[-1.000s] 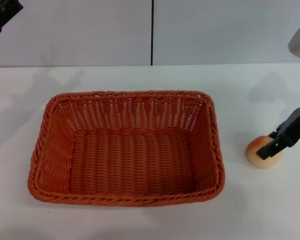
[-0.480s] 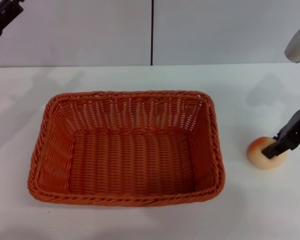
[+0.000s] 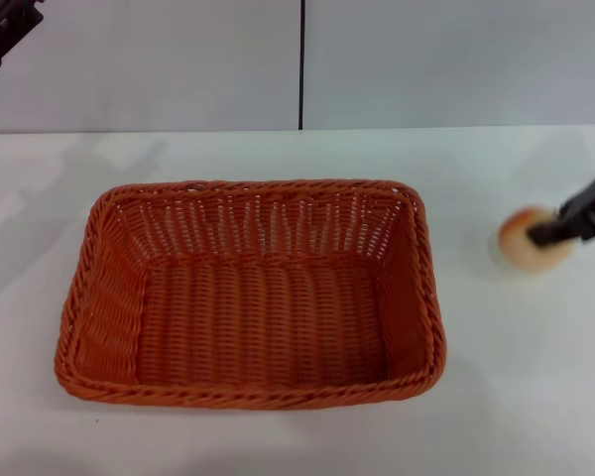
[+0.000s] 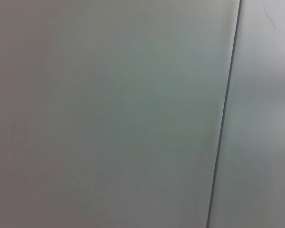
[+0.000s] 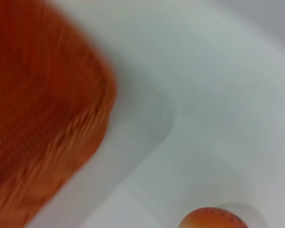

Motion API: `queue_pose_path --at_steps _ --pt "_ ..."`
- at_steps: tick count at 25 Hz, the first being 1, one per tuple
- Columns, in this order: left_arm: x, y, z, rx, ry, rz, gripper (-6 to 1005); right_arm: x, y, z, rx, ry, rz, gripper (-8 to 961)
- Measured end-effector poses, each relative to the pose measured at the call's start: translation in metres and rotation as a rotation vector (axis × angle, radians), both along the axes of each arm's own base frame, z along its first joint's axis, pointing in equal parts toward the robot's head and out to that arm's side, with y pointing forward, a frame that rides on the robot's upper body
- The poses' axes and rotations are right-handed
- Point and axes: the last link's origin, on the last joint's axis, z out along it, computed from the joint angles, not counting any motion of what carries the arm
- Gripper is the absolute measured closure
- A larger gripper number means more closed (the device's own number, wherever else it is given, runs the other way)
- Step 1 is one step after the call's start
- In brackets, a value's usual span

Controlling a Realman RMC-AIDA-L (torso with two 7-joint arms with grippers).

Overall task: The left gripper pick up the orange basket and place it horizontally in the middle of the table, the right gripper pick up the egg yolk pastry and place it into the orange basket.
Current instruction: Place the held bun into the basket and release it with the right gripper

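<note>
The orange basket (image 3: pixel 248 293) lies lengthwise in the middle of the white table (image 3: pixel 278 154), with nothing in it. Right of it, the egg yolk pastry (image 3: pixel 524 241) hangs a little above the tabletop, and my right gripper (image 3: pixel 541 236) is shut on it, reaching in from the right edge. The right wrist view shows the basket's corner (image 5: pixel 42 118) and the top of the pastry (image 5: pixel 213 219) at the picture's edge. My left gripper (image 3: pixel 2 30) is raised at the far left, well clear of the basket. The left wrist view shows only wall.
A grey wall with a dark vertical seam (image 3: pixel 301 64) stands behind the table. Bare tabletop lies between the basket's right rim and the pastry, and in front of the basket.
The right gripper has closed on the pastry and lifted it off the table, up and slightly away from me. The basket and left arm have not moved.
</note>
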Motion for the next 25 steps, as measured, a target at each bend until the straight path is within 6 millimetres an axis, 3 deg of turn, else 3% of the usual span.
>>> queue_pose_path --at_steps 6,7,9,10,13,14,15,18,23,25 --pt "0.0 -0.002 0.002 0.003 -0.003 -0.009 170 -0.013 0.0 0.029 0.192 0.145 0.063 744" --pt "0.0 -0.002 0.002 0.003 -0.004 -0.011 170 -0.022 -0.003 0.042 0.279 0.259 0.106 751" --pt "0.001 -0.002 0.002 0.004 -0.004 -0.013 170 -0.028 -0.006 0.047 0.313 0.333 0.14 771" --pt "0.001 -0.003 0.002 0.004 -0.005 -0.015 170 -0.042 -0.013 0.055 0.357 0.5 0.227 780" --pt "0.001 -0.003 0.002 0.005 -0.005 -0.018 170 -0.058 -0.025 0.059 0.366 0.722 0.366 805" --pt "0.001 -0.003 0.002 0.004 -0.005 -0.019 170 -0.058 -0.025 0.059 0.366 0.722 0.366 812" --pt "0.001 -0.003 0.002 0.004 -0.005 -0.019 170 -0.067 -0.032 0.056 0.335 0.839 0.44 819" --pt "0.002 -0.003 0.002 0.003 -0.007 -0.02 170 -0.08 -0.039 0.04 0.24 0.964 0.505 849" --pt "0.003 -0.001 0.001 0.002 -0.009 -0.025 170 -0.094 -0.039 0.014 0.119 1.006 0.537 878" --pt "0.004 -0.001 0.0 0.001 -0.008 -0.027 170 -0.103 -0.041 -0.006 0.023 0.987 0.545 877"
